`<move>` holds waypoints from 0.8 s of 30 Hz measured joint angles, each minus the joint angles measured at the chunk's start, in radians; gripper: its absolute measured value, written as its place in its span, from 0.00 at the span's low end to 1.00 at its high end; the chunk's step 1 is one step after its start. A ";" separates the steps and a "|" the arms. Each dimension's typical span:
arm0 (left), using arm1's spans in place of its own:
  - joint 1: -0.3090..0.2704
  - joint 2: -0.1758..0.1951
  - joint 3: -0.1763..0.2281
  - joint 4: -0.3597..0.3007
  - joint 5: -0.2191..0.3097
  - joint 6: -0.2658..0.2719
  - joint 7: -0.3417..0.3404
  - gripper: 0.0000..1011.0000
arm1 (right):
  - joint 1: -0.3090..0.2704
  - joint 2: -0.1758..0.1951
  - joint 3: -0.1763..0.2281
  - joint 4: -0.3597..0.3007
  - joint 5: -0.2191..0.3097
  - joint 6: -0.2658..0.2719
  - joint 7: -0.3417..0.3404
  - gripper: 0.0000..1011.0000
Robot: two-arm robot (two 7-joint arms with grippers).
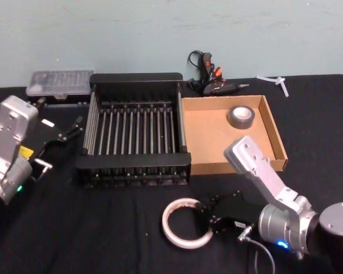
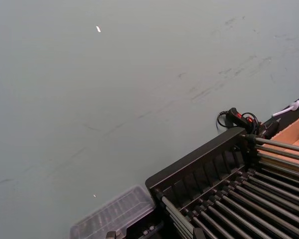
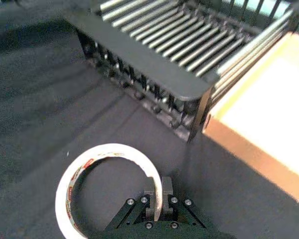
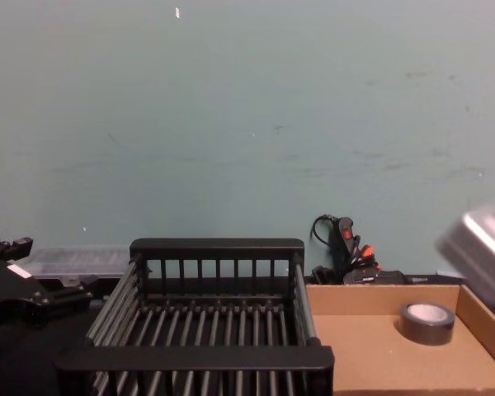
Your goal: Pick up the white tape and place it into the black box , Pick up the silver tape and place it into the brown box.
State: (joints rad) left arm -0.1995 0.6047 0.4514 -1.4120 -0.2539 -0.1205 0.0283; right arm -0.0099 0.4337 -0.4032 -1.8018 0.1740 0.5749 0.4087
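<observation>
The white tape (image 1: 187, 223) is held just off the black table (image 1: 103, 228), near side, just in front of the black box (image 1: 134, 134). It is a wide, thin off-white ring with red marks on its inner core. It should be light and fairly stiff, though so thin a band may flex if squeezed hard. The smooth outer face could slip, so a pinch across the band, 1 finger inside the hole and 1 outside, looks the surest hold.

That is where the right gripper (image 3: 158, 195) sits: in the right wrist view its 2 fingers (image 3: 166, 189) are clenched on the ring's right side, the band between them. The ring is just being lifted off the table.

The black box, slatted, holds nothing. The silver tape (image 1: 241, 116), a small thick grey roll with a pale core, already lies in the far right part of the brown box (image 1: 277, 145), so that half looks done.

The left gripper (image 1: 68, 131) is parked left of the black box, and its fingers stand wide open.
</observation>
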 joint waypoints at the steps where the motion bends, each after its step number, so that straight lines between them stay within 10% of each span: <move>1: 0.000 0.000 0.000 0.000 0.000 0.000 0.000 0.99 | 0.001 0.002 0.002 -0.002 0.003 -0.006 0.002 0.09; 24: 0.000 0.000 0.000 0.000 0.000 0.000 0.000 0.99 | 0.062 0.062 0.046 -0.055 0.079 -0.214 0.031 0.09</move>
State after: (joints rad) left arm -0.1995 0.6047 0.4514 -1.4120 -0.2539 -0.1205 0.0283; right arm 0.0523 0.4956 -0.3569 -1.8571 0.2531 0.3611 0.4399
